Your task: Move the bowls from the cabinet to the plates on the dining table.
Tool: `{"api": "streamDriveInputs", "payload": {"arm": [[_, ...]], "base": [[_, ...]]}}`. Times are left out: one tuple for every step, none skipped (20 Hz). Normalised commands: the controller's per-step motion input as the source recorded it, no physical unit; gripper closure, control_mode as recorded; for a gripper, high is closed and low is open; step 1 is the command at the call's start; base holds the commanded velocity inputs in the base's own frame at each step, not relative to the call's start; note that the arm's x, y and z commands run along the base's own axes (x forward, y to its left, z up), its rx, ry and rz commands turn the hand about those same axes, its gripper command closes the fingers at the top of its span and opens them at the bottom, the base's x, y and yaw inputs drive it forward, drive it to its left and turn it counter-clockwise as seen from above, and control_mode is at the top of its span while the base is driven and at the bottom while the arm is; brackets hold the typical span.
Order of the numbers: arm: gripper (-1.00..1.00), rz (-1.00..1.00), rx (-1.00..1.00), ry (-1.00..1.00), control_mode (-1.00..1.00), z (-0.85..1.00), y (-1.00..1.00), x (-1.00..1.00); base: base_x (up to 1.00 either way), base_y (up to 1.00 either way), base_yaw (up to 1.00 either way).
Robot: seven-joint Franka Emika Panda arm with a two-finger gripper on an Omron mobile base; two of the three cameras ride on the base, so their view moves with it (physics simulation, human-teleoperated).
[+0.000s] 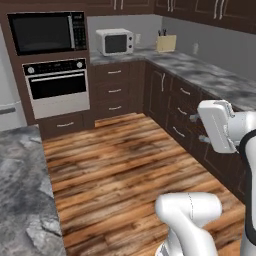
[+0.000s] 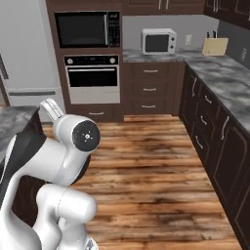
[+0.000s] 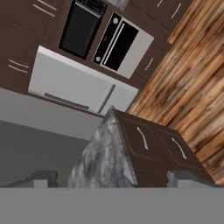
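Dark brown wall cabinets (image 1: pixel 135 5) with long silver bar handles run along the top edge of the left base view, doors closed; which one is the task's cabinet cannot be told. Below them a grey stone counter (image 1: pixel 200 72) carries a white microwave (image 1: pixel 115 41) in its back corner and a knife block (image 1: pixel 166 43) beside it. The gripper (image 3: pixel 114 179) hangs over the wooden floor (image 1: pixel 125 160), its fingertips (image 3: pixel 41 178) spread wide and empty, facing the corner of a marbled stone top (image 3: pixel 105 153) on a dark base. A built-in oven (image 1: pixel 56 85) stands behind, against the back wall.
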Motion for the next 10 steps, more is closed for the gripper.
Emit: {"api": "streamDriveInputs", "payload": {"arm": [[-1.0,0.0,0.0,0.0,1.0,0.0,0.0,0.0],[-1.0,0.0,0.0,0.0,1.0,0.0,0.0,0.0],[-1.0,0.0,0.0,0.0,1.0,0.0,0.0,0.0],[-1.0,0.0,0.0,0.0,1.0,0.0,0.0,0.0],[-1.0,0.0,0.0,0.0,1.0,0.0,0.0,0.0],[-1.0,0.0,0.0,0.0,1.0,0.0,0.0,0.0],[-1.0,0.0,0.0,0.0,1.0,0.0,0.0,0.0],[-1.0,0.0,0.0,0.0,1.0,0.0,0.0,0.0],[-1.0,0.0,0.0,0.0,1.0,0.0,0.0,0.0],[-1.0,0.0,0.0,0.0,1.0,0.0,0.0,0.0]], "base": [[0.0,0.0,-0.22],[0.0,0.0,-0.22],[0.0,0.0,-0.22],[0.0,0.0,-0.22],[0.0,0.0,-0.22],[0.0,0.0,-0.22],[0.0,0.0,-0.22],[0.0,0.0,-0.22],[0.0,0.0,-0.22],[0.0,0.0,-0.22]]}}
